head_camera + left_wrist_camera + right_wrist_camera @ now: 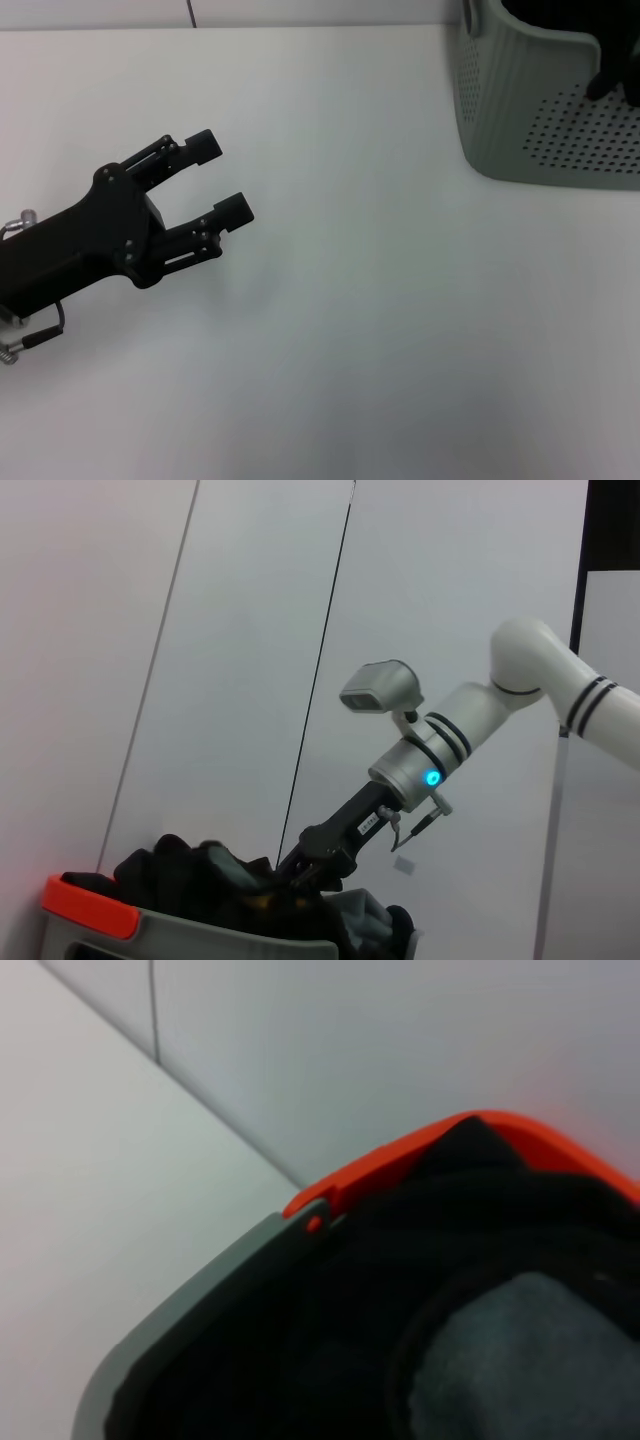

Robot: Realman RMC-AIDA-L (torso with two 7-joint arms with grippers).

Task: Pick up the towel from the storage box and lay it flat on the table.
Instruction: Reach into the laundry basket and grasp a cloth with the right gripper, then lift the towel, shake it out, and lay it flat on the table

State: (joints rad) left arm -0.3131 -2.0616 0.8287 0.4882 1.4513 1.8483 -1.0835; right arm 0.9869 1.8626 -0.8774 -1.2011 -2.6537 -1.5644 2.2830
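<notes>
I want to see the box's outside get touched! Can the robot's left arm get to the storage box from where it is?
Probably yes. The left tool hangs open over the bare table, and nothing lies between it and the storage box at the far right corner. Whether the arm stretches that far, I cannot tell.

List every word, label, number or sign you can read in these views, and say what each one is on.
None is readable.
A small white tag on the right gripper, which reaches into the storage box, carries print too small to read.
The left gripper, the table and the box show no text.
</notes>
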